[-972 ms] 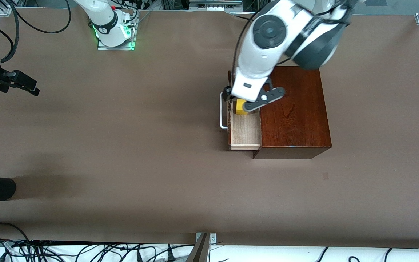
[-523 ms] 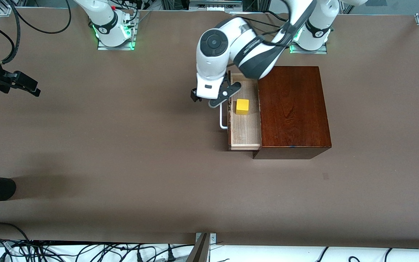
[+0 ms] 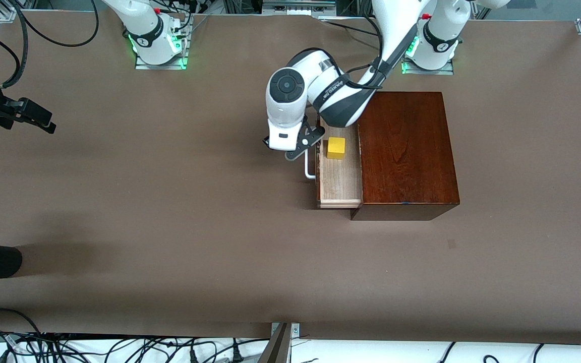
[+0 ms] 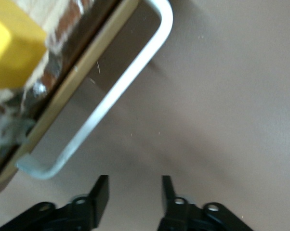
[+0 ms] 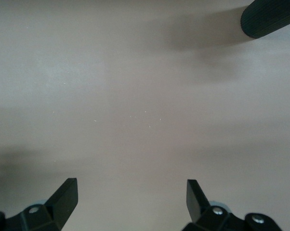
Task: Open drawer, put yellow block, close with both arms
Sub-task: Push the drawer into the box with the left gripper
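Drawer: pulled out of the dark reddish-brown box, which sits toward the left arm's end of the table, nearer the robots' edge than the camera's edge. Pale wood tray open to view.
Handle: white U-shaped bar on the drawer's front, facing the right arm's end of the table.
Yellow block: lying in the drawer tray, at the part nearer the robots' edge, touched by nothing.
Left gripper: low over the table just in front of the drawer, at the handle's end nearer the robots. Fingers spread apart, nothing between them; the handle lies just clear of the tips.
Right gripper: waiting at the table edge on the right arm's end, over bare brown surface. Fingers spread wide, holding nothing.
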Controlling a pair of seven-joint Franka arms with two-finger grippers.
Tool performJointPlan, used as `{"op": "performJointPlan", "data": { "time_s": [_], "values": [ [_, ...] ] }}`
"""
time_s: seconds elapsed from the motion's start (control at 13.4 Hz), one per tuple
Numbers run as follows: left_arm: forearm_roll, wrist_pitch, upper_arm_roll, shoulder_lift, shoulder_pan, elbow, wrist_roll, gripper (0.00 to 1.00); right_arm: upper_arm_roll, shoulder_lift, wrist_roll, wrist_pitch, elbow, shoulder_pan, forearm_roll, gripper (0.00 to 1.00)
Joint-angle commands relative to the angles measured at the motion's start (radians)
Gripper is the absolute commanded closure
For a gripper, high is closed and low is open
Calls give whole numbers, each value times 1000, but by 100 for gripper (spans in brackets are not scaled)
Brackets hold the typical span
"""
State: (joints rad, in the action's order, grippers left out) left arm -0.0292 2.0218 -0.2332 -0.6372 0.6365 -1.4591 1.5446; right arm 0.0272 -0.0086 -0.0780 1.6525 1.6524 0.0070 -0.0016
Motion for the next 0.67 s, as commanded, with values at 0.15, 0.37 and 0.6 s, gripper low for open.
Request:
{"op": "performJointPlan", "data": {
  "time_s": [0.15,0.37,0.6],
  "values": [
    [-15,-64,49,-21,5,34,-18,100,7,2,9,-19,-14,7,12,0],
    [-9,-67,61,-21,-3,33,-20,100,5,1,6,-19,-16,7,15,0],
    [-6,-101,104,2,-15,28,-84,100,5,1,7,-19,-14,7,15,0]
  ]
}}
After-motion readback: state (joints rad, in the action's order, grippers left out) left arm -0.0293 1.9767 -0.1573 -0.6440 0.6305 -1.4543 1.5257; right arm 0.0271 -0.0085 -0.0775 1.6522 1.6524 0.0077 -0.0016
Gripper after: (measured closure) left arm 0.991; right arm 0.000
